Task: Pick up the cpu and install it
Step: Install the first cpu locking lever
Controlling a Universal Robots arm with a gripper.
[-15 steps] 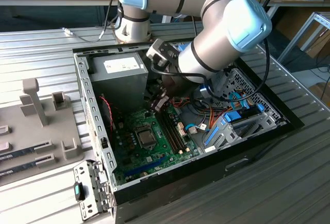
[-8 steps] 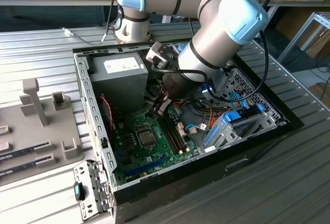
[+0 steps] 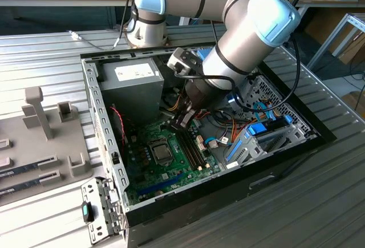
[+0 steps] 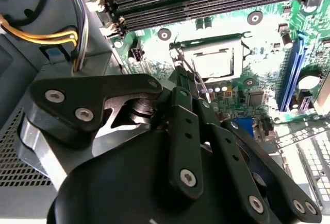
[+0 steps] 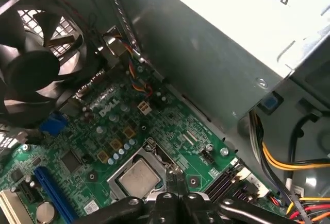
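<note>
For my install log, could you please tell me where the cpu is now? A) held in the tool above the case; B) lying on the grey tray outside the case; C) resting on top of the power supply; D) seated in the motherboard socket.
D: the cpu sits in the socket on the motherboard, its silver top showing in both wrist views.

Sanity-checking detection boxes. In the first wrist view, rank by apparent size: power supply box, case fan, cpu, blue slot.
Largest to smallest as they look in the first wrist view:
1. power supply box
2. case fan, though it sits near the camera, so its lead over the rest is partly nearness
3. cpu and blue slot: similar apparent area, not ranked
</note>
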